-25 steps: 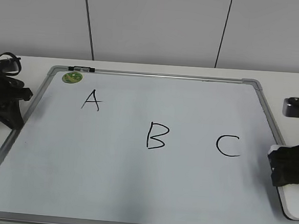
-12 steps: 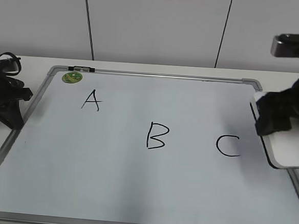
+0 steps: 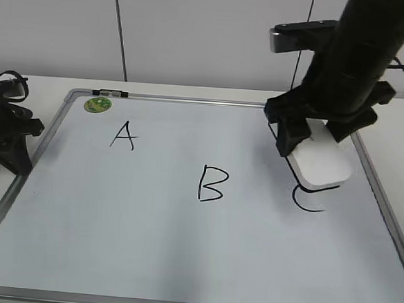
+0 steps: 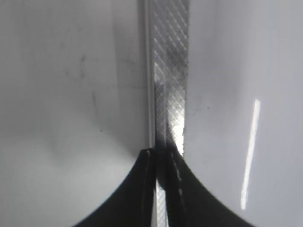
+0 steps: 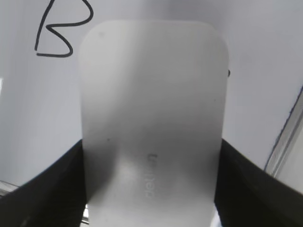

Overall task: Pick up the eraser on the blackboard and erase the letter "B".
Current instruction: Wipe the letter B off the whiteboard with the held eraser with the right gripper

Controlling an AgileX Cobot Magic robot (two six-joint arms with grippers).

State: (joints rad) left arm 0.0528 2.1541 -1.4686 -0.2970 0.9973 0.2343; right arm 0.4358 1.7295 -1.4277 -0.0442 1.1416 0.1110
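Right wrist view puts the right gripper [image 5: 151,189] clamped across the eraser [image 5: 151,109], one dark jaw pressing each long side near the end closest to the camera, so most of the pad juts forward, unsupported. That smooth, stiff plastic shell looks light but slick, so a hold on the flat side walls, as here, seems the sound place; a grip nearer the rounded corners would likely slip once the pad drags on the board. Seen from the exterior view, the eraser [image 3: 320,163] hangs above the board [image 3: 179,275] toward the table's far right corner, just over the top of the "C" [image 3: 308,200], and whether it touches the surface cannot be told. The "B" [image 3: 211,184] lies near the middle, apart from the pad on its left, unerased, so a sideways carry and a lowering remain, by my judgement. The left gripper [image 3: 9,138] rests at the left edge over the frame; its fingers [image 4: 163,189] look nearly closed on nothing.
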